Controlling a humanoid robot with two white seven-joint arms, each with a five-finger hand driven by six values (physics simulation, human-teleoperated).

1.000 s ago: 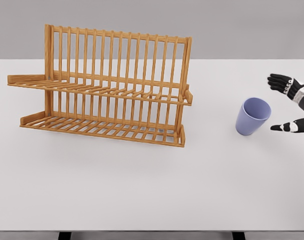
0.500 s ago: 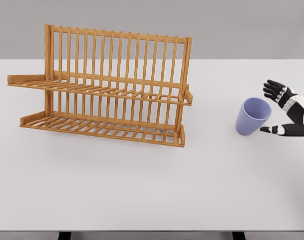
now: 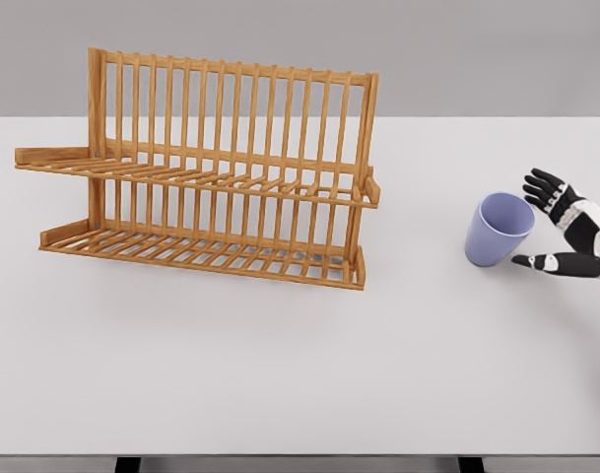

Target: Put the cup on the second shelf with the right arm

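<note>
Right hand [image 3: 561, 225] spread wide just beside cup [image 3: 499, 230], not gripping. Cup upright on table [image 3: 300, 374], well right of rack [image 3: 206, 172]. Risk: thumb nudging the base, tipping or skidding it away. Mouth up, tilted slightly toward camera; long axis near vertical.

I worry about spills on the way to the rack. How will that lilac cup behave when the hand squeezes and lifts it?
The cup looks rigid, so probably won't buckle. Its smooth, downward-tapering wall may slip upward through the open right hand. Empty and narrow-based, it likely tips if nudged high.
</note>
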